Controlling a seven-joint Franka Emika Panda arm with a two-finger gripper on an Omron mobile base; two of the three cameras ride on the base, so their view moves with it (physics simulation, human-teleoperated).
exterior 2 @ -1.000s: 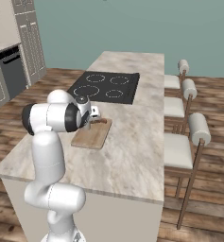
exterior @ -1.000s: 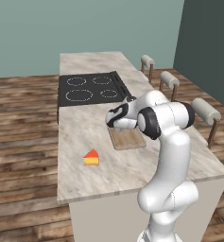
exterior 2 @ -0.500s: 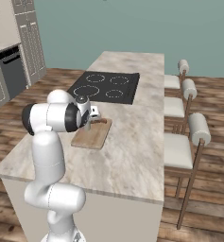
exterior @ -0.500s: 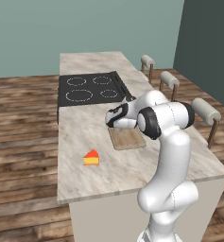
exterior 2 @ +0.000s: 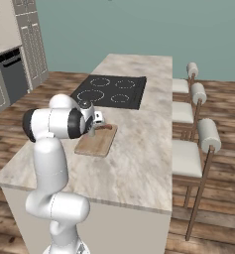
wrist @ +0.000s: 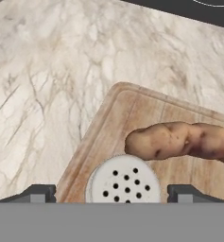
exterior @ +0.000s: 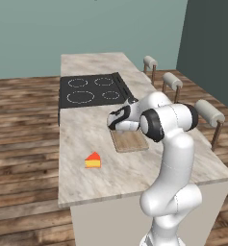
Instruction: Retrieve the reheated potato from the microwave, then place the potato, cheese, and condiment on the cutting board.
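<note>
The cutting board (wrist: 113, 123) lies on the marble island, also seen as the cutting board (exterior: 132, 142) and the cutting board (exterior 2: 97, 143). A tan-brown potato (wrist: 179, 141) rests on it, seen too as the potato (exterior 2: 105, 127). The condiment shaker (wrist: 124, 182), with its pale holed top, stands upright on the board just in front of the potato. My gripper (wrist: 113, 193) is open, one finger on each side of the shaker with a gap to it. The gripper (exterior: 113, 126) hovers low over the board's far end. The cheese (exterior: 92, 160) wedge sits on the counter, left of the board. The microwave is out of view.
A black cooktop (exterior: 89, 90) lies beyond the board, shown also as the cooktop (exterior 2: 112, 91). Stools (exterior 2: 208, 135) line the island's right side. Bare marble (wrist: 42, 75) spreads left of the board. Kitchen cabinets (exterior 2: 10, 59) stand far left.
The fingers have spread apart from the condiment shaker, which now stands free on the board. The arm itself has barely moved.
</note>
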